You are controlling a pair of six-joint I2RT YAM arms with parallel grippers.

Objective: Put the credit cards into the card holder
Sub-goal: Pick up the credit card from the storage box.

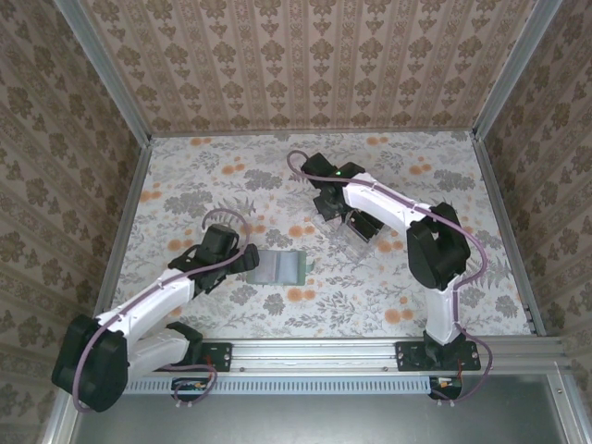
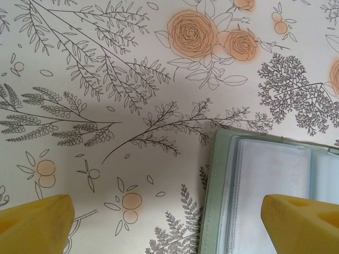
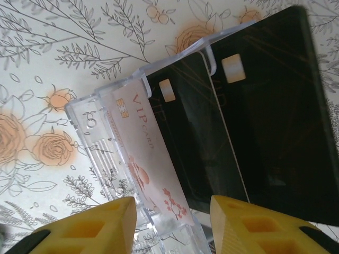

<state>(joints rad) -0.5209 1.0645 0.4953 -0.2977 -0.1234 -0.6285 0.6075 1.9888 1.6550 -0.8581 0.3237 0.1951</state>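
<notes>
The card holder (image 1: 282, 267) lies open and flat on the flowered table, a sage-green wallet with clear inner sleeves (image 2: 267, 185). My left gripper (image 1: 246, 262) hovers open at its left edge (image 2: 167, 230); the right fingertip (image 2: 302, 222) is over the wallet and the left one is over bare table. One pale pink credit card (image 3: 145, 153) marked VIP stands slanted in a clear plastic stand (image 3: 98, 132). My right gripper (image 1: 336, 207) is open (image 3: 172, 227), its fingers either side of that card's lower end and not closed on it.
Two black rectangular pieces (image 3: 265, 116) with chip marks stand in the same clear stand (image 1: 359, 237), right of the pink card. Patterned walls with metal posts enclose the table (image 1: 388, 296). Open tabletop lies between wallet and stand.
</notes>
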